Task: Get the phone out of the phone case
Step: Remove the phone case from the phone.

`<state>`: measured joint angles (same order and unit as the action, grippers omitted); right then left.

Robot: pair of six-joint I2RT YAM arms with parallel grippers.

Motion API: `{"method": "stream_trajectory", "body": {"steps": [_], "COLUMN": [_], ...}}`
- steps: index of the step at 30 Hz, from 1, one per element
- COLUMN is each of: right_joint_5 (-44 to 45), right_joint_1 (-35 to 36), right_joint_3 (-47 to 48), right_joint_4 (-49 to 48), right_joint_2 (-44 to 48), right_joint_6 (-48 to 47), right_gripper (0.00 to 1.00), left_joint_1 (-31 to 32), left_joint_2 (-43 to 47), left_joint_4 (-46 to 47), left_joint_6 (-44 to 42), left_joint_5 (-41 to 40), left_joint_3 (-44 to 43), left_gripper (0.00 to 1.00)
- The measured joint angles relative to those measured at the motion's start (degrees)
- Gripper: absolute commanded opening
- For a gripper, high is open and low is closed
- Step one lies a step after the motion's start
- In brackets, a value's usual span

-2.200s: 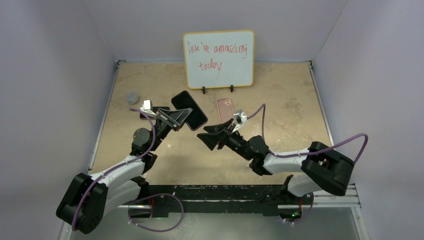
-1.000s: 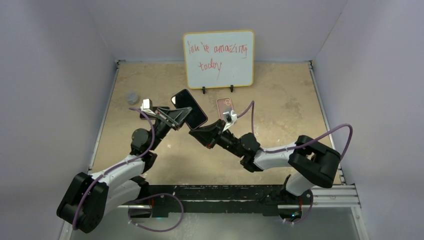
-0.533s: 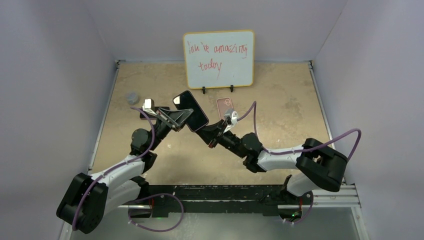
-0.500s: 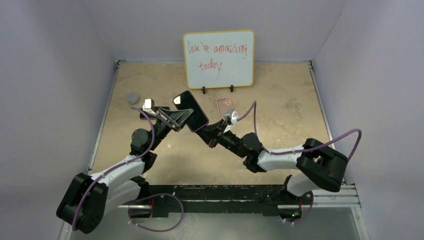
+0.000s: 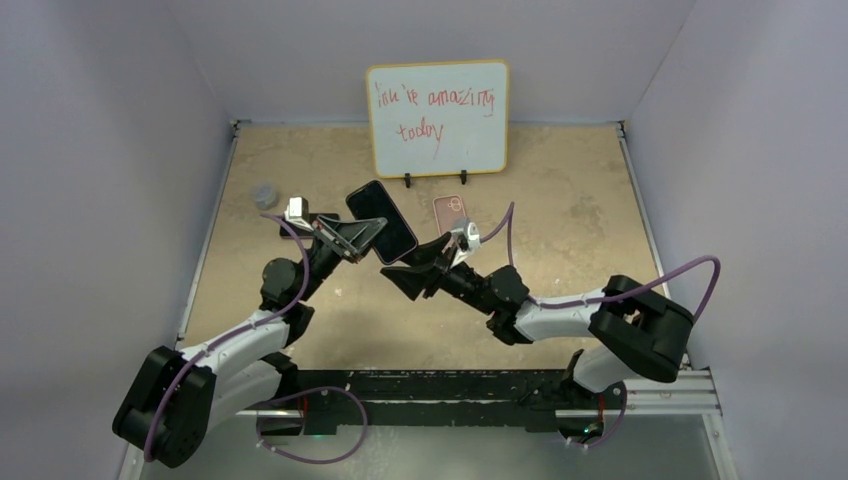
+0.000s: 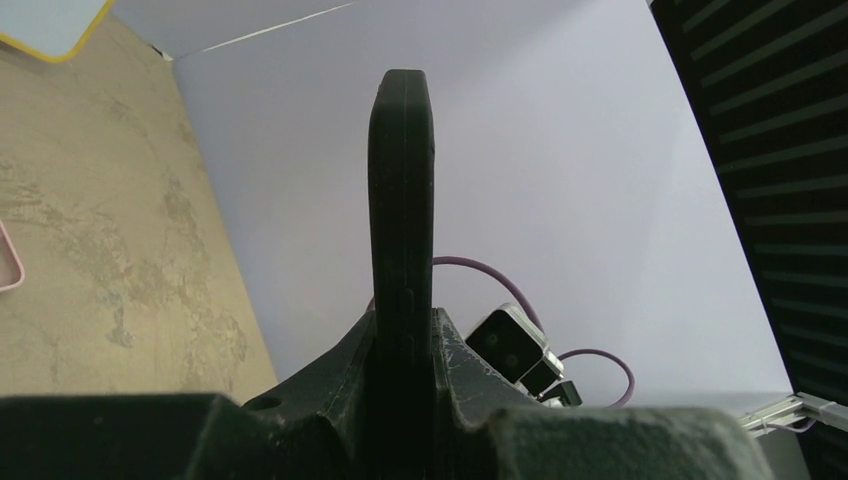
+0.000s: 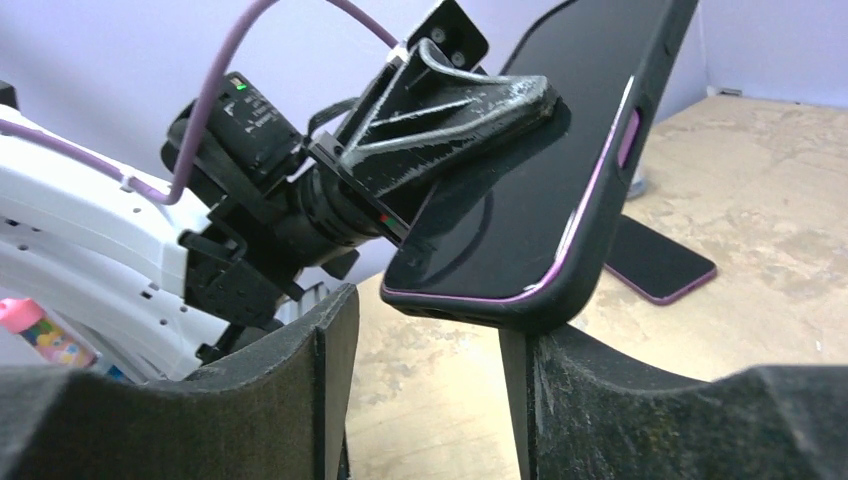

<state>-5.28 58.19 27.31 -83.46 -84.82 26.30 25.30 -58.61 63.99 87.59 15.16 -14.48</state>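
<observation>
Clamping the cased phone [image 5: 380, 210] edge-on, the left gripper [image 5: 366, 232] holds it tilted above the table [image 5: 580, 200]. The right gripper [image 7: 430, 345] stands open, its fingers [image 7: 300, 380] straddling the phone's lower end.

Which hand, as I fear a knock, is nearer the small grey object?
Left. The left hand, gripping the cased phone, is right of the grey object; the right hand is farther right, past the phone.

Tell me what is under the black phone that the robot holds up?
Bare tan table; a flat dark slab with a purple edge lies to the left of the held phone.
</observation>
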Motion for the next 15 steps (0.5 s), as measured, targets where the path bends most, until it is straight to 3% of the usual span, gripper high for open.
{"method": "stream_trajectory", "body": {"steps": [15], "right_joint_5": [0.59], "right_joint_1": [0.31], "right_joint_3": [0.00], "right_joint_4": [-3.04], "right_joint_2": [-1.11], "right_joint_6": [2.23], "right_gripper": [0.52], "left_joint_1": [0.26], "left_joint_2": [-0.11], "left_joint_4": [-0.17], "left_joint_6": [-0.17], "left_joint_5": [-0.15], "left_joint_3": [0.00], "left_gripper": [0.00]}}
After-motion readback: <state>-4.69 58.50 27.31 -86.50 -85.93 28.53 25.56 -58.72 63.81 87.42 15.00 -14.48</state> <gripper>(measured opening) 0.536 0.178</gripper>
